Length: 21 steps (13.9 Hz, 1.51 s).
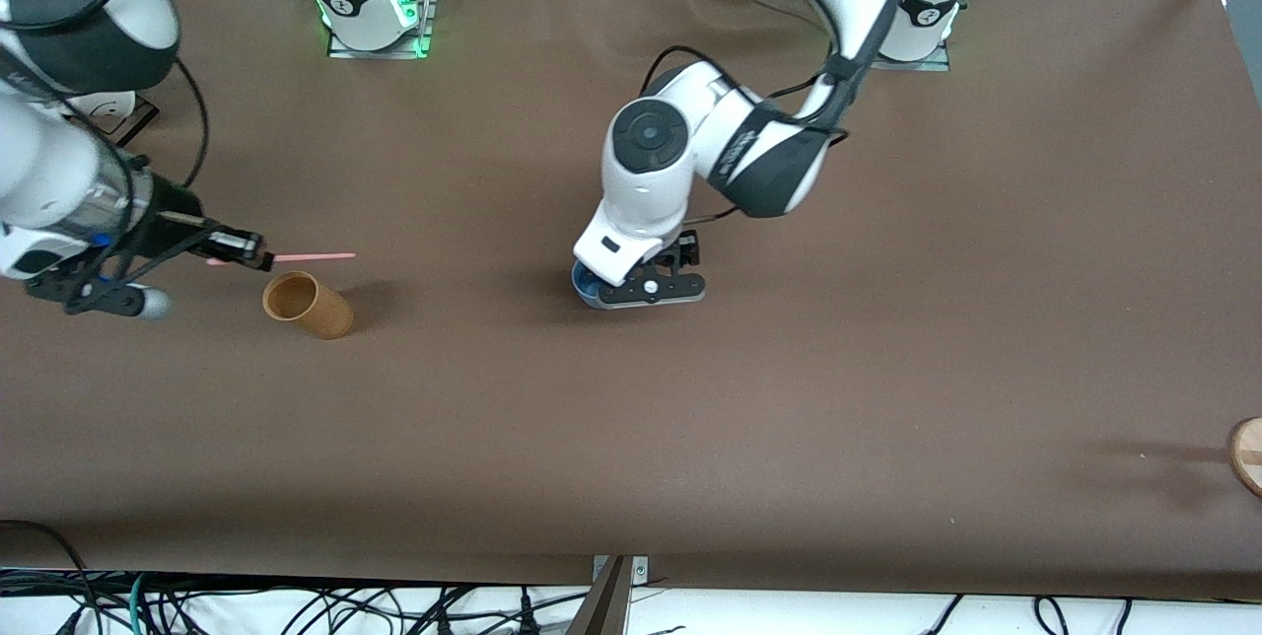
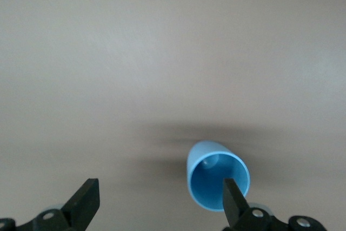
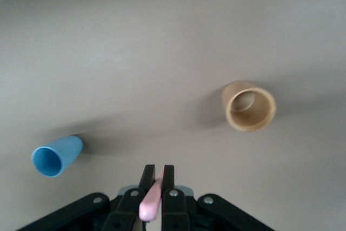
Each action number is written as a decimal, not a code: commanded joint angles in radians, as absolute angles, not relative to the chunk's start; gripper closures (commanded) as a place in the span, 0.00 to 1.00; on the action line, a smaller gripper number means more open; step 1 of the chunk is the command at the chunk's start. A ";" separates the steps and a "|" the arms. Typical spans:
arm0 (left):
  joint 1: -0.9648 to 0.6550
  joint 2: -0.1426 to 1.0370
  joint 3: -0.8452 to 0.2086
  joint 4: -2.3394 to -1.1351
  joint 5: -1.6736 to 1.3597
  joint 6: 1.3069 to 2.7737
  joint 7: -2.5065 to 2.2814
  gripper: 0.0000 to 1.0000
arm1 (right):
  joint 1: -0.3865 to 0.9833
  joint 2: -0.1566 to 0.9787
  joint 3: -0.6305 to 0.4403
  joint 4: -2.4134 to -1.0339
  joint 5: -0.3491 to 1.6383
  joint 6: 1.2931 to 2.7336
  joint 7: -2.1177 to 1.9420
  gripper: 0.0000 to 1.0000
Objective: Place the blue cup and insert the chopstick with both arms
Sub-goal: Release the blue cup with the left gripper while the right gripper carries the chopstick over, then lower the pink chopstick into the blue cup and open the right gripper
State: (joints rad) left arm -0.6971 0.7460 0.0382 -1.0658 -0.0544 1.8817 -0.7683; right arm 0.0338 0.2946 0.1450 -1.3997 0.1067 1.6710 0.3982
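The blue cup stands upright near the table's middle, mostly hidden under the left arm's hand. In the left wrist view the blue cup shows its darker inside. My left gripper is open wide well above the table. One of its fingers sits well above the cup's rim, and the cup is not between the fingers. My right gripper is shut on the pink chopstick and holds it level above the table near the tan cup. The blue cup also shows in the right wrist view.
A tan-brown cup stands upright toward the right arm's end, just below the chopstick's tip in the front view. A round wooden object lies at the table's edge at the left arm's end, nearer to the front camera.
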 commanded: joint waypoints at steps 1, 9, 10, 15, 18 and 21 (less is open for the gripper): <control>-0.611 0.620 0.032 -1.112 -0.061 1.839 -0.695 0.00 | 0.102 0.296 0.189 -1.411 0.063 1.701 0.539 1.00; -0.309 0.411 0.003 -1.202 -0.071 1.662 -0.355 0.00 | 0.409 0.371 0.189 -1.457 -0.052 1.926 0.984 1.00; -0.249 0.388 -0.030 -1.215 -0.071 1.642 -0.321 0.00 | 0.443 0.379 0.189 -1.471 -0.064 1.957 1.021 1.00; -0.028 0.272 -0.087 -1.301 -0.058 1.557 -0.065 0.00 | 0.498 0.442 0.189 -1.474 -0.164 2.081 1.098 1.00; 0.053 0.189 -0.087 -1.399 -0.057 1.525 -0.018 0.00 | 0.517 0.476 0.189 -1.477 -0.190 2.120 1.129 1.00; 0.101 0.095 -0.081 -1.526 -0.058 1.523 -0.023 0.00 | 0.520 0.476 0.187 -1.511 -0.190 2.126 1.127 1.00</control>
State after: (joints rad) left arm 0.0674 0.1979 -0.0689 -1.3857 -0.0544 1.5113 -0.0452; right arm 0.5100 0.4892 0.1933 -1.4846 -0.1713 2.1125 1.1036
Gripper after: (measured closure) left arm 0.000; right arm 0.912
